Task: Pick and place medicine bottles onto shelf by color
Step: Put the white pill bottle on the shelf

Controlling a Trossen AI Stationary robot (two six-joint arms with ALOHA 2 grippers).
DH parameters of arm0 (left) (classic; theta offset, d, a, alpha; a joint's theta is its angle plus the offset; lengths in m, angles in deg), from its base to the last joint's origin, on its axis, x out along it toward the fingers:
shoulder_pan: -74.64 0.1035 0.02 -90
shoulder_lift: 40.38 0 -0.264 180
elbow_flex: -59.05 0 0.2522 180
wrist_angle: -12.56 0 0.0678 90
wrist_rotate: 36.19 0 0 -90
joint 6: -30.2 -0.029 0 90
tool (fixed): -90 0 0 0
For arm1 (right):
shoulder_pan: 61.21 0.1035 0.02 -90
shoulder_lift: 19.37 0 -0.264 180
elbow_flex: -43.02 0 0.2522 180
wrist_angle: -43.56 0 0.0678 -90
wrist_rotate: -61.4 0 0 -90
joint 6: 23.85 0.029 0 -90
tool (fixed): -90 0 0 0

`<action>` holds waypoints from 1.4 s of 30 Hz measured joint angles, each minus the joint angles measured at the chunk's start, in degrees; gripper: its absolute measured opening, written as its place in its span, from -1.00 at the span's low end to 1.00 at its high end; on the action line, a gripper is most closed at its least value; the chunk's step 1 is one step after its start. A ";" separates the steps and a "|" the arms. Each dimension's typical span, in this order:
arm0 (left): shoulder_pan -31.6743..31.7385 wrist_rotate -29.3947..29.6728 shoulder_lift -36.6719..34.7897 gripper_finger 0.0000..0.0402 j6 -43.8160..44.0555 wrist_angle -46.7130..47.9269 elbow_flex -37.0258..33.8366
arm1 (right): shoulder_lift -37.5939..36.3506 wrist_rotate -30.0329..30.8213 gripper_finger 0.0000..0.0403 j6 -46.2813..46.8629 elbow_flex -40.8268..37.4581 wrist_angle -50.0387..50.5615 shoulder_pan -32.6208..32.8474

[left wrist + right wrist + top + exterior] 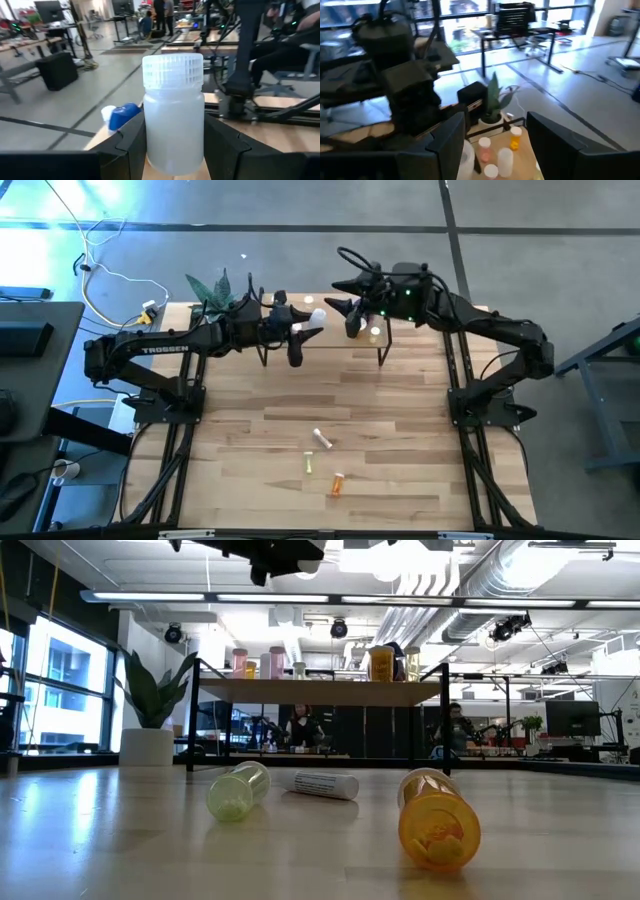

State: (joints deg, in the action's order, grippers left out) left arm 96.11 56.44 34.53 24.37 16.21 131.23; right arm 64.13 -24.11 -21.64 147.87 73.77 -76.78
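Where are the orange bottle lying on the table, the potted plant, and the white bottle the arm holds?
orange bottle [438, 830]: low view, open end.
potted plant [147, 745]: low view, white pot.
white bottle [173, 132]: left wrist view, body.

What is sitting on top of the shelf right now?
The low view shows pink bottles, an orange bottle and a pale one standing on the shelf. A blue bottle also lies there. Both arms cover most of it from above.
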 joint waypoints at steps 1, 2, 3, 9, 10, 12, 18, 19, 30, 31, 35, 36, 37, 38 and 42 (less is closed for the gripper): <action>0.00 0.45 0.00 -0.27 -0.56 0.00 0.00 | 0.00 -1.70 0.00 -1.05 0.00 0.02 -0.66; 0.00 0.98 0.00 -0.27 -1.09 0.00 0.01 | 0.00 -3.45 0.00 -2.36 -0.02 0.02 -1.34; 0.00 1.63 0.00 -0.27 -1.68 -0.01 0.00 | 0.00 -5.35 0.00 -3.61 -0.02 0.00 -1.97; 0.00 4.50 0.00 -0.27 -2.87 -0.02 0.02 | 0.02 -14.98 0.00 -7.20 -0.02 -0.42 -5.20; 0.02 4.84 0.00 -0.27 -3.00 -0.04 0.02 | 0.02 -16.06 0.00 -7.25 -0.02 -0.40 -5.64; 0.15 5.57 0.00 -0.27 -3.61 -0.22 0.02 | 0.33 -18.48 0.00 -7.28 -0.02 -0.61 -6.46; 1.34 5.56 0.74 -0.27 -4.43 -0.42 0.09 | 2.52 -21.69 0.00 -7.29 -0.07 -1.31 -7.70; 1.54 5.55 1.02 -0.27 -4.41 -0.63 0.09 | 3.00 -21.90 0.00 -7.61 -0.07 -1.46 -7.70; 2.58 5.75 4.04 -0.27 -3.99 -0.94 0.07 | 7.26 -22.54 0.00 -9.34 -0.08 -1.00 -8.05; 2.58 5.77 4.24 -0.27 -3.93 -0.89 0.07 | 7.37 -22.50 0.00 -9.34 -0.08 -0.70 -8.05; 2.67 7.43 4.31 -0.27 -3.85 -1.01 0.04 | 7.98 -22.48 0.00 -9.77 -0.08 1.88 -8.45; 2.67 7.52 4.31 -0.27 -3.86 -1.00 0.04 | 8.22 -22.39 0.00 -9.76 -0.08 2.41 -8.50; 2.67 7.58 4.31 -0.27 -3.85 -0.94 0.04 | 8.41 -22.20 0.00 -9.76 -0.09 2.61 -8.51; 2.67 7.67 4.31 -0.27 -3.86 -0.94 0.04 | 8.47 -22.09 0.00 -9.77 -0.09 3.10 -8.54; 2.67 7.69 4.31 -0.27 -3.86 -2.03 0.04 | 8.98 -22.04 0.00 -10.04 -0.09 2.51 -8.75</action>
State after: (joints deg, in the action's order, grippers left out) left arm 98.78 64.13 38.84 20.51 14.17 131.27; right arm 73.12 -46.14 -31.68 147.78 76.28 -85.53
